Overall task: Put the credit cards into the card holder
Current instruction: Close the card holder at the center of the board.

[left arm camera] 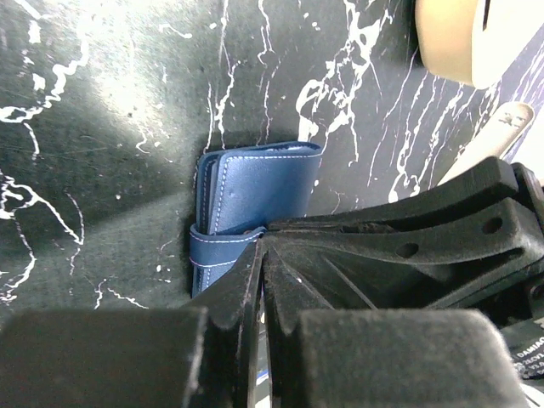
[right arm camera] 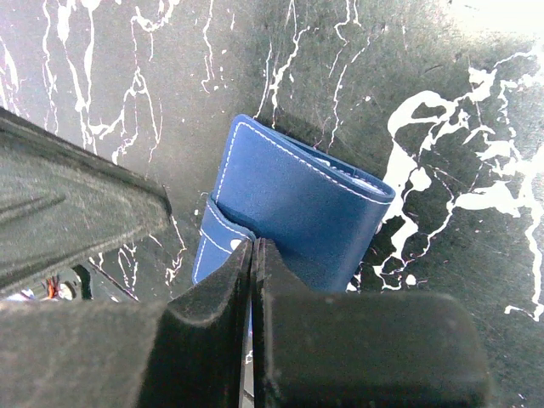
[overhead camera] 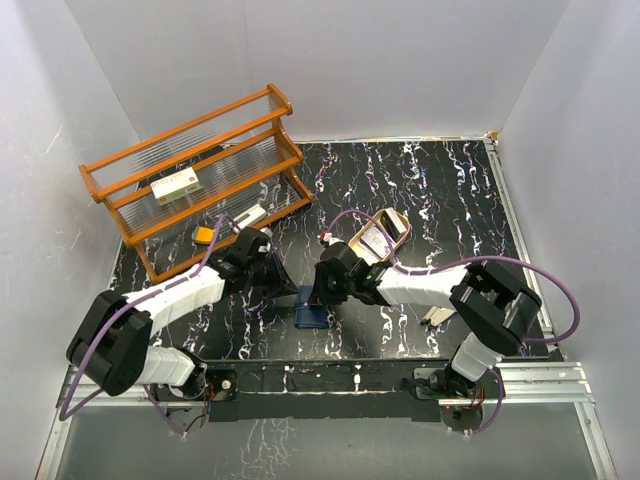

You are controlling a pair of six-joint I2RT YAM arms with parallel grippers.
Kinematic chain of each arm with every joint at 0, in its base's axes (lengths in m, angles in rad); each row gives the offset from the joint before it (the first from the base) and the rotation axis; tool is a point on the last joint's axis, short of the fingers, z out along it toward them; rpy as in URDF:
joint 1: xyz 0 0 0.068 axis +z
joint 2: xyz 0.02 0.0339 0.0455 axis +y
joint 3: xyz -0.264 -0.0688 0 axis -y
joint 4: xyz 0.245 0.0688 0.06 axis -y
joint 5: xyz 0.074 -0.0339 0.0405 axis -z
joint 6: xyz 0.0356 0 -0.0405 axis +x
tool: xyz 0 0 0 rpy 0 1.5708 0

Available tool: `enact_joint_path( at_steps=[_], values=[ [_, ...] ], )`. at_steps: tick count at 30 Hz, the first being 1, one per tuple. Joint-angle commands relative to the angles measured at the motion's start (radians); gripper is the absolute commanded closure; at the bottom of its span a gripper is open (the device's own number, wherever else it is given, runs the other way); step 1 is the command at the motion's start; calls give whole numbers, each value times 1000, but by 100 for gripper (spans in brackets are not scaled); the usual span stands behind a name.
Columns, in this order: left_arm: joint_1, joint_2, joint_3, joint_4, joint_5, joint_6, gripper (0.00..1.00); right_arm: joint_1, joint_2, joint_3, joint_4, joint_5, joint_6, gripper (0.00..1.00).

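Wooden rack (overhead camera: 195,175): standing well beyond the left gripper, clear of the work.
Left gripper (left arm camera: 260,255): fingers pressing together, tips just short of the strap edge of the holder.
Right gripper (right arm camera: 253,248): fingers likewise squeezing together at that edge, facing the left one, probably steadying or prying the fold.
Card holder (right arm camera: 297,204): lying folded just ahead of both sets of fingertips.
Credit cards (overhead camera: 437,316): seemingly the pale pieces lying well behind the right gripper, still waiting to be loaded.
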Motion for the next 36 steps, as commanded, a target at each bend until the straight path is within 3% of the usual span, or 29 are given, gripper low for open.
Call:
enact_joint_path(
  at_steps=[1, 7, 12, 36],
  values=[
    [-20, -2, -12, 13, 67, 1, 99, -10, 24, 35, -45, -4, 16, 100],
    [-27, 65, -54, 150, 142, -32, 100, -18, 47, 24, -22, -25, 26, 100],
    [-35, 110, -61, 173, 147, -33, 100, -18, 42, 9, -7, -21, 34, 100],
    [-81, 104, -83, 22, -8, 31, 100, -24, 95, -10, -58, 12, 15, 100]
  ],
)
